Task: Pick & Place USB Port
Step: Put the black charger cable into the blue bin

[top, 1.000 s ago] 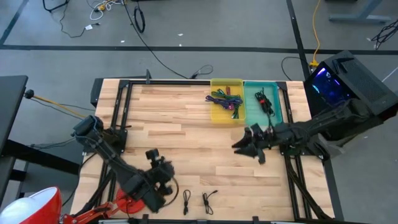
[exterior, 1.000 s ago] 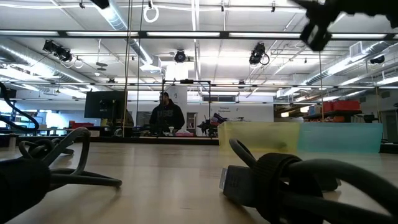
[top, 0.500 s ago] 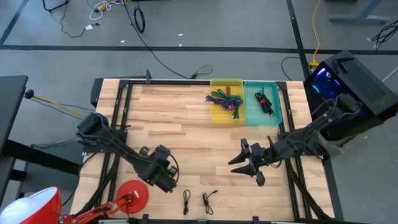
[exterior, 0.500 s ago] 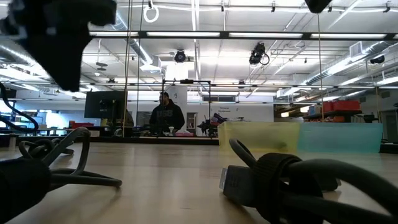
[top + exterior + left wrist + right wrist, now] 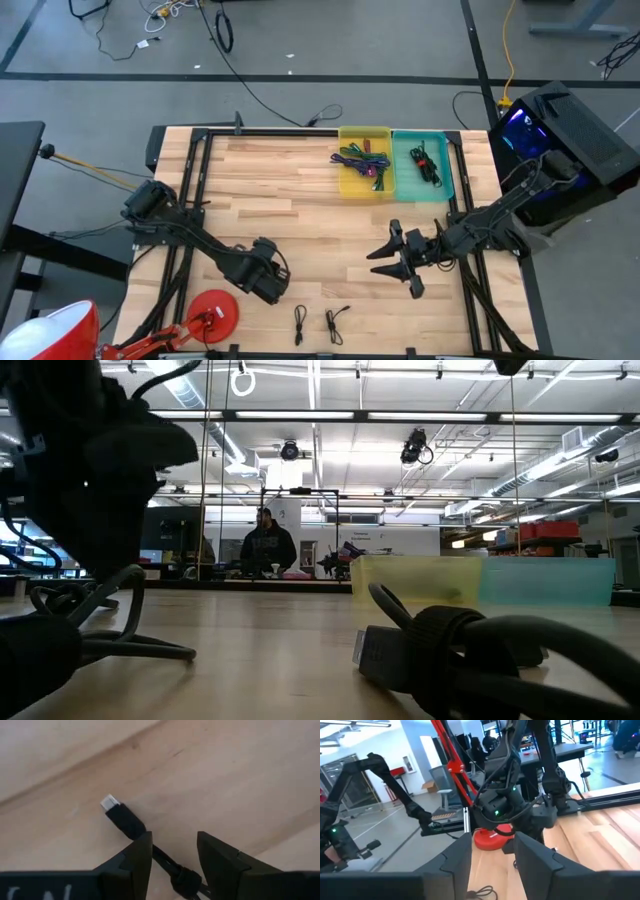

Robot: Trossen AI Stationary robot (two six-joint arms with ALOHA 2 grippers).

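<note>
Since the earlier frames, the left gripper [image 5: 268, 283] is seen lowered toward the lower middle of the table [image 5: 310, 215], and a cable [image 5: 131, 824] is now seen lying beneath it. Its fingers [image 5: 137, 857] are parted, with the cable running between them in the left wrist view; whether the cable is touched cannot be told. The right gripper [image 5: 395, 262] is now found slightly higher than a second ago, at the centre right of the high view. Its fingers [image 5: 457, 857] are held apart and nothing is gripped.

The cable is black, with a short dark plug body and a small silver metal tip, and a bundled or tied part is seen near the bottom edge of the left wrist view. It is laid on pale wood. Two more small black cables [image 5: 299, 323] [image 5: 334, 324] are coiled near the bottom edge of the high view, just right of the left gripper. A thick black cable [image 5: 450, 650] with a plug end is shown large at the lower right of the low view.

A yellow bin [image 5: 351, 185] and a teal bin [image 5: 448, 180] are set side by side at the upper right of the table, each holding cables. A red disc [image 5: 212, 309] is seen at the lower left.
</note>
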